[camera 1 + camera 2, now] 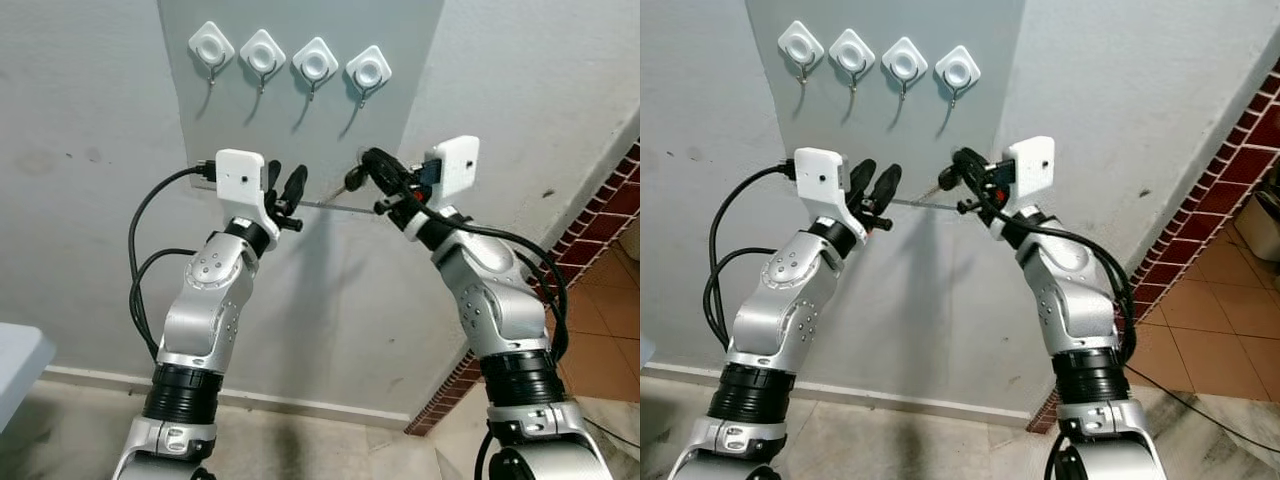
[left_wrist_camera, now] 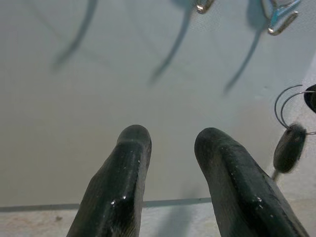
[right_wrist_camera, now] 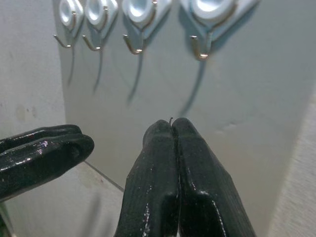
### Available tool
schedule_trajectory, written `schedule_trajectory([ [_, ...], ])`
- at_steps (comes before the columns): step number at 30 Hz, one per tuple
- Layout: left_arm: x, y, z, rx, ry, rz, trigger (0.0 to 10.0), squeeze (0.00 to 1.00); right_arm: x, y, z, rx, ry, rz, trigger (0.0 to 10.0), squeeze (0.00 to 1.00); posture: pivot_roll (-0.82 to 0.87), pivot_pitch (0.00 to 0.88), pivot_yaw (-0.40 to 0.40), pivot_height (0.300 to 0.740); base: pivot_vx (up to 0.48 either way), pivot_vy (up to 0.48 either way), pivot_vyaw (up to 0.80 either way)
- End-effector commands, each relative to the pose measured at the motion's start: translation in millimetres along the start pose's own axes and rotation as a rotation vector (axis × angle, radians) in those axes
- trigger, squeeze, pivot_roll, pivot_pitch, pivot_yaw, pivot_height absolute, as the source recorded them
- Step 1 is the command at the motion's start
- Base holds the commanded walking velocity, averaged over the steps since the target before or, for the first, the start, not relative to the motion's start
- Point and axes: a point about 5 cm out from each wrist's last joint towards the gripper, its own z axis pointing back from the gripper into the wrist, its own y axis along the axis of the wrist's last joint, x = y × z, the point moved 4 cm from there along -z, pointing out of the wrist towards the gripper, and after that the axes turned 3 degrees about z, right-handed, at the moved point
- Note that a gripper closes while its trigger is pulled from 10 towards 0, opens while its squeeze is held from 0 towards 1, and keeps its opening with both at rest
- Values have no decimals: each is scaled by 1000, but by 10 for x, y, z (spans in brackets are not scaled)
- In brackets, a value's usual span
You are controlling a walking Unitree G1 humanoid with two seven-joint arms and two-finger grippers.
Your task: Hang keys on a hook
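hooks [image 1: 288, 62]: 4, bare | keys [image 1: 353, 179]: 1, pinched by right hand [image 1: 372, 166] | left hand [image 1: 285, 186]: spread

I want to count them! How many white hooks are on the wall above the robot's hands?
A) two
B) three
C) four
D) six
C: four white hooks sit in one row on the grey panel, above the left gripper and the right gripper.
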Motion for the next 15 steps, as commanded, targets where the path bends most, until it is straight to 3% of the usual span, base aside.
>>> schedule_trajectory([
  [1,65,134,-36,37,-23,-10,10000,0,6,131,-84,45,4,0,10000,0,115,0,-97,740,0,0,0],
  [15,333,231,-41,67,-138,-31,10000,0,28,335,-188,136,4,-11,10000,0,109,0,-93,740,0,0,0],
])
